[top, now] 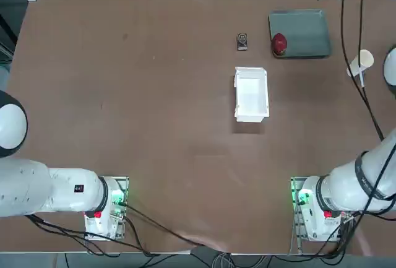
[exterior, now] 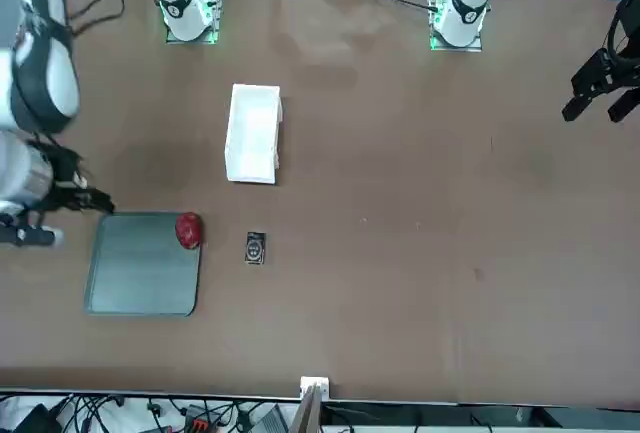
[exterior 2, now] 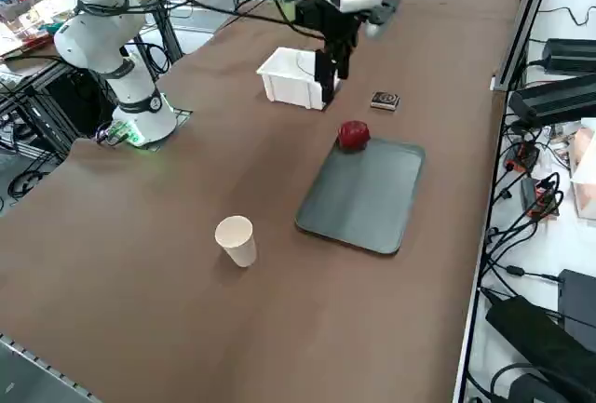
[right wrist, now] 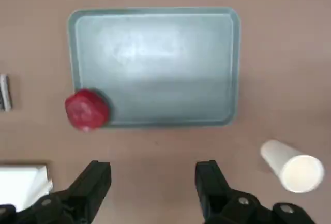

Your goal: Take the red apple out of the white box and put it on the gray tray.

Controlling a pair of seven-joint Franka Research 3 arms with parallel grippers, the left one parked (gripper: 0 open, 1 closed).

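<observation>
The red apple [top: 279, 43] [right wrist: 86, 109] rests on the corner of the gray tray [top: 305, 33] [right wrist: 155, 63] nearest the white box, overlapping the tray's rim. Nothing shows inside the white box [top: 251, 93] [exterior 2: 293, 80], which stands in the middle of the table. My right gripper [right wrist: 152, 175] [exterior 2: 332, 75] hangs well above the table, over the tray's near edge and a little back from the apple. It is open, fingers [right wrist: 95, 180] wide apart, with nothing between them.
A white paper cup [top: 361, 62] [exterior 2: 236, 239] stands to the right of the tray. A small dark flat object [top: 242, 41] [exterior 2: 385, 100] lies left of the apple. My right arm rises along the table's right side with a cable trailing.
</observation>
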